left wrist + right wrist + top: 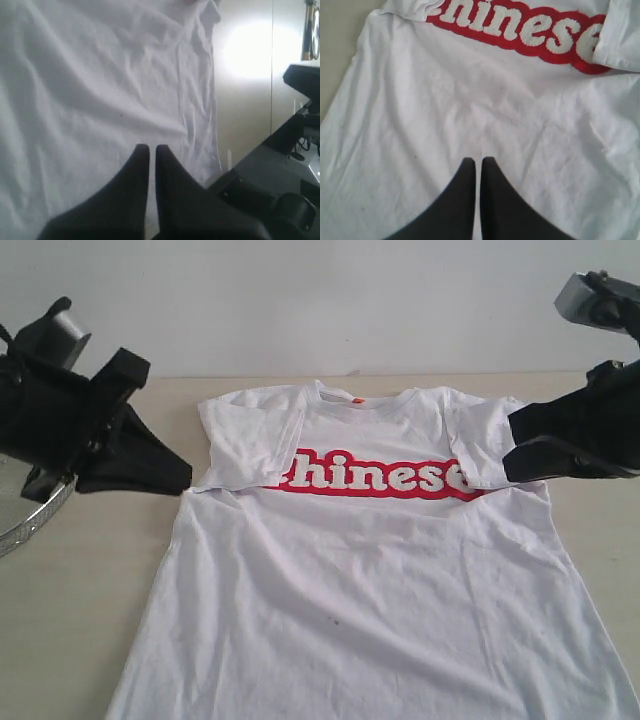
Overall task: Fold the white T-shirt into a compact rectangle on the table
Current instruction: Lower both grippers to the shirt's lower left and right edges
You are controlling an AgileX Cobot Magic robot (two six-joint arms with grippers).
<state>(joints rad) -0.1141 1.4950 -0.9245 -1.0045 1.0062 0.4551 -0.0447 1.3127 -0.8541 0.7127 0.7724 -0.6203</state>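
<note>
Both pressed together and empty, my left pincer [178, 475] hung beside one sleeve of the shirt [350, 580], my right pincer [512, 448] beside the other. It lay flat on the desk [70, 590], collar-to-hem axis between them, equally near each.

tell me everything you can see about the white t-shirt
The white T-shirt lies flat, front up, on the table, neck toward the far edge. It looks like soft, lightly wrinkled cotton. Both short sleeves are folded inward over the chest, covering the ends of the red-outlined white lettering. A small orange tag sits at the collar. The hem runs out of frame.
</note>
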